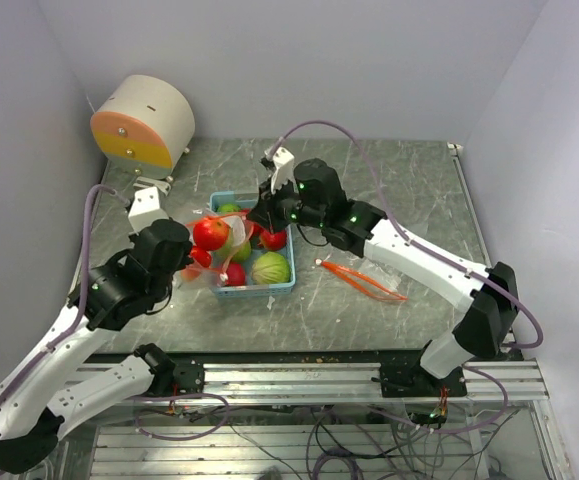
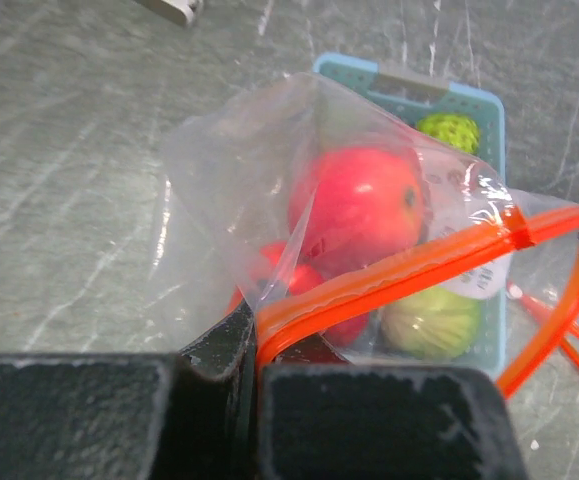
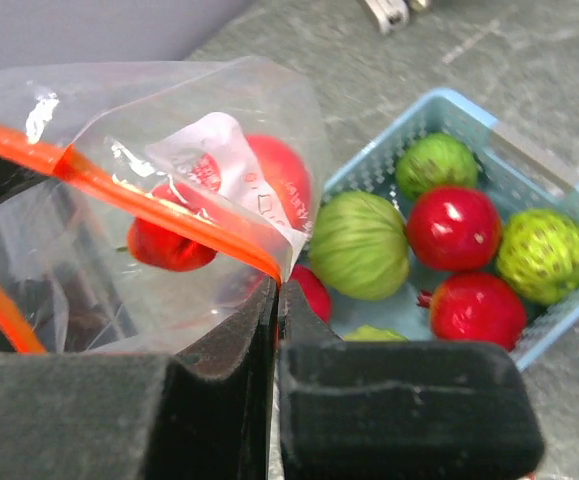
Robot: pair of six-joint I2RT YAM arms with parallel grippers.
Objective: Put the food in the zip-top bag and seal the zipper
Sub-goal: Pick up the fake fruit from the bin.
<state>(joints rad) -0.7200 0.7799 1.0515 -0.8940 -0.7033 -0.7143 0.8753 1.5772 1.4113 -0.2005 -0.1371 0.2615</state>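
Observation:
The clear zip-top bag (image 1: pixel 231 240) hangs over the light blue basket (image 1: pixel 280 287), held at both ends of its mouth. My left gripper (image 2: pixel 252 335) is shut on the red-orange zipper (image 2: pixel 409 265) at one end. My right gripper (image 3: pixel 279 300) is shut on the zipper's other end (image 3: pixel 169 215). At least two red fruits sit inside the bag, a large one (image 2: pixel 359 205) and a smaller one (image 3: pixel 169 245). More food lies in the basket (image 3: pixel 459 105): a striped green melon (image 3: pixel 359 245), red fruits (image 3: pixel 452 227) and a bumpy green one (image 3: pixel 547 255).
A thin orange strip (image 1: pixel 364 280) lies on the table right of the basket. A round white and orange drum (image 1: pixel 144 122) stands at the back left. Pale walls close in the table on three sides. A metal rail (image 1: pixel 309 375) runs along the near edge.

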